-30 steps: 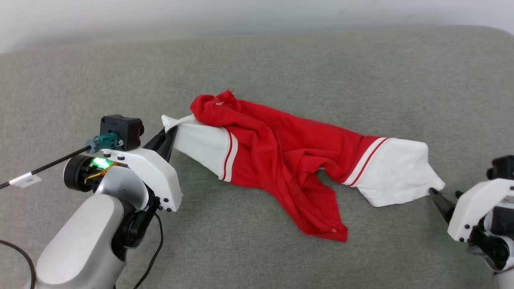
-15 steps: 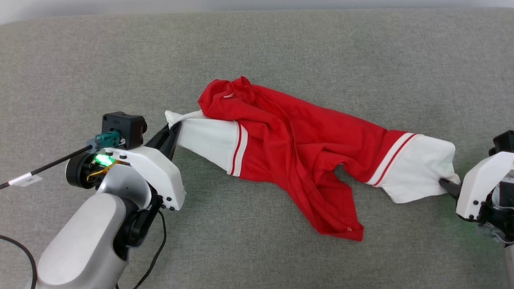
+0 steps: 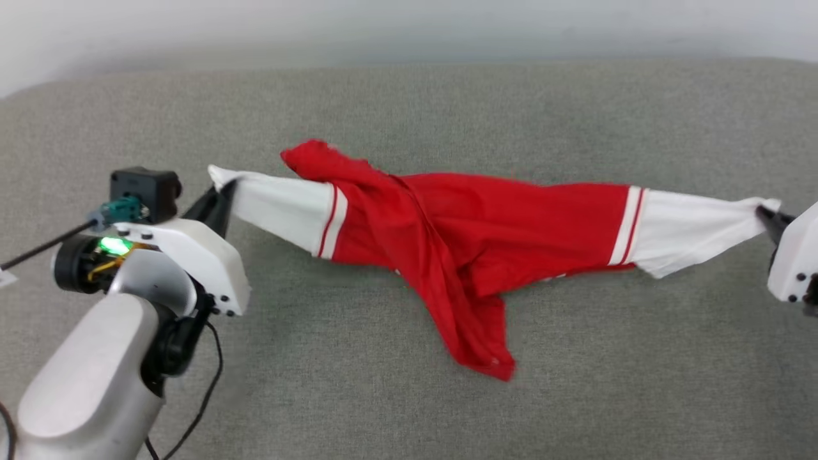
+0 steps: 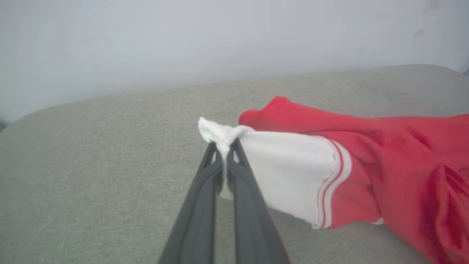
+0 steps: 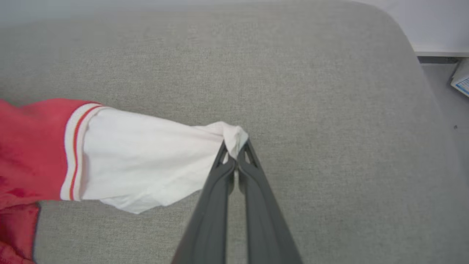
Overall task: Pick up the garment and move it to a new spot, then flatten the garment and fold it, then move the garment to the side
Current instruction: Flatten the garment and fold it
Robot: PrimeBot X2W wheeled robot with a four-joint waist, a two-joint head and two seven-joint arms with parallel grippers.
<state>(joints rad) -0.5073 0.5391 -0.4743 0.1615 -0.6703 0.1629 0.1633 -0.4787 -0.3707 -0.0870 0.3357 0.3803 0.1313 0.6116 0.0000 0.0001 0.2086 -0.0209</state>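
The right hand (image 5: 236,154), open beside the sleeve a second ago, now clamps its white tip; the left hand (image 4: 223,150) pinches the other sleeve. Between them the thin red T-shirt with white sleeves (image 3: 486,223) stretches taut across the grey fabric-covered bench (image 3: 575,396), ready to move. Its twisted body sags nearward; a black cable (image 3: 219,367) hangs beside the left arm.

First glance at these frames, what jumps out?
The red T-shirt, stretched across the middle of the grey cushion. The left gripper is shut on its white sleeve tip at the left, the right gripper on the other sleeve at the far right.
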